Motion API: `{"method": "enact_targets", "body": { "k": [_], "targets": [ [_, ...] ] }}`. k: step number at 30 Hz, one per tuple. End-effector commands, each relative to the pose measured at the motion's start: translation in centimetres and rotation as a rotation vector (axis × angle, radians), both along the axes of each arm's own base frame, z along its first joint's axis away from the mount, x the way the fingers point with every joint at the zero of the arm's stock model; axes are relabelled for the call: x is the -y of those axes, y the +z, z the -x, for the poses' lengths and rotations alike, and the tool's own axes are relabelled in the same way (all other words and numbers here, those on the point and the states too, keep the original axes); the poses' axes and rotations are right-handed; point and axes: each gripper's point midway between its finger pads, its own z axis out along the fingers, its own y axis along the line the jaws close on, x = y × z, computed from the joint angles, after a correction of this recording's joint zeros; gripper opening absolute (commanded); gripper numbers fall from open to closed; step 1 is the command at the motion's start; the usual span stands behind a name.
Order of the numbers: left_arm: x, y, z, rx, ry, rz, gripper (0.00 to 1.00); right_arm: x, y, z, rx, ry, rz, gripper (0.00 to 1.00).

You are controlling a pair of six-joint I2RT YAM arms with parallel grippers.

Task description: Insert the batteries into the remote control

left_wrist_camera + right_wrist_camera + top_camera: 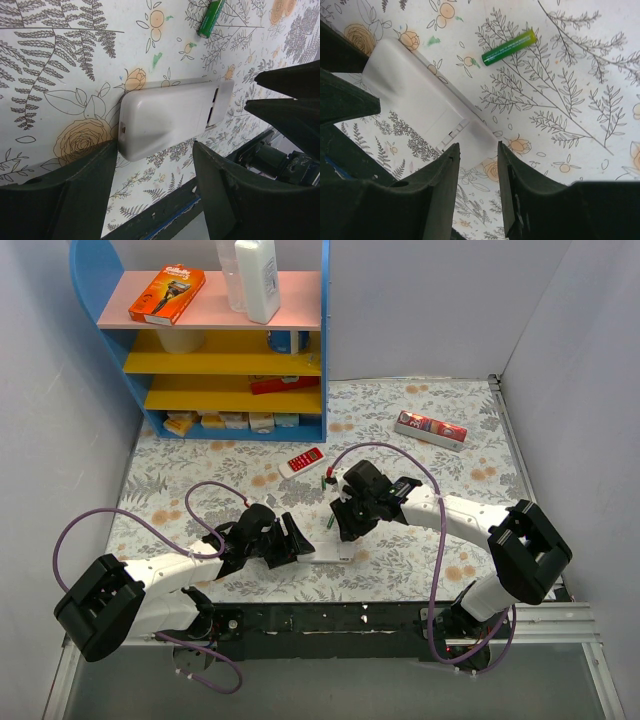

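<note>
**Both hands spread at the white remote**

The remote control (170, 117) lay back-up on the table (470, 475). The left hand (155, 167) was spread, its fingers flanking one end. The right hand (478, 150) was spread by the other end. One green battery (509, 47) lay near the remote.

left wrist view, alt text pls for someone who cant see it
A white remote lies back up on floral cloth, one end between the fingers of the open left gripper. A green battery lies apart at the top edge; the right gripper shows at right.
</note>
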Motion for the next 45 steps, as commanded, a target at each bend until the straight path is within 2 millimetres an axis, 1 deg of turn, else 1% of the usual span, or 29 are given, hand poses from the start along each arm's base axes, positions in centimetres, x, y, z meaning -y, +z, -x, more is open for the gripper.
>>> {"method": "enact_targets", "body": {
  "k": [1,2,7,9,17,21,29,32,33,35,39,41,42,43,45],
  "targets": [
    [-2.1,-2.5,1.2,-0.048,0.014,-0.11,0.63,-1.6,1.6,-1.2,0.121,0.142,-0.069,0.43],
    [-2.1,-2.5,1.1,-0.049,0.015,-0.113,0.63,-1.5,1.5,-1.2,0.133,0.172,-0.062,0.43],
    [-1.9,-2.6,1.2,-0.059,0.002,-0.115,0.62,-1.3,0.5,-0.7,0.116,0.214,-0.048,0.43],
    [-1.9,-2.8,1.3,-0.063,0.0,-0.119,0.62,-0.9,-0.2,-0.5,0.121,0.25,-0.032,0.43],
    [-1.9,-2.9,1.4,-0.074,-0.007,-0.125,0.6,-0.5,-1.9,0.4,0.106,0.29,-0.014,0.42],
    [-1.8,-2.9,1.4,-0.078,-0.01,-0.125,0.58,-0.5,-2.4,1.3,0.093,0.312,0.002,0.42],
    [-1.7,-2.7,1.4,-0.077,-0.01,-0.12,0.55,-0.6,-2.6,2.9,0.112,0.323,0.057,0.42],
    [-1.7,-2.8,1.5,-0.078,-0.008,-0.121,0.54,-0.4,-3.1,3.1,0.118,0.307,0.088,0.41],
    [-1.7,-2.7,1.5,-0.078,-0.012,-0.121,0.54,-0.2,-3.3,2.8,0.13,0.299,0.104,0.41],
    [-1.6,-2.7,1.5,-0.078,-0.012,-0.12,0.54,-0.1,-3.7,3.0,0.111,0.262,0.117,0.41],
    [-1.5,-2.7,1.7,-0.081,-0.015,-0.12,0.52,-0.3,-4.2,2.9,0.104,0.203,0.117,0.41],
    [-1.5,-2.8,1.8,-0.084,-0.015,-0.121,0.5,-0.3,-4.3,2.9,0.094,0.156,0.119,0.4],
    [-1.5,-2.9,1.8,-0.085,-0.015,-0.121,0.49,0.1,-4.5,2.6,0.103,0.125,0.138,0.39],
    [-1.5,-2.8,1.8,-0.083,-0.015,-0.12,0.47,0.2,-4.5,2.6,0.094,0.093,0.14,0.39],
    [-1.5,-2.9,1.9,-0.084,-0.016,-0.121,0.45,0.3,-4.4,2.5,0.089,0.048,0.143,0.38]
  ]
}}
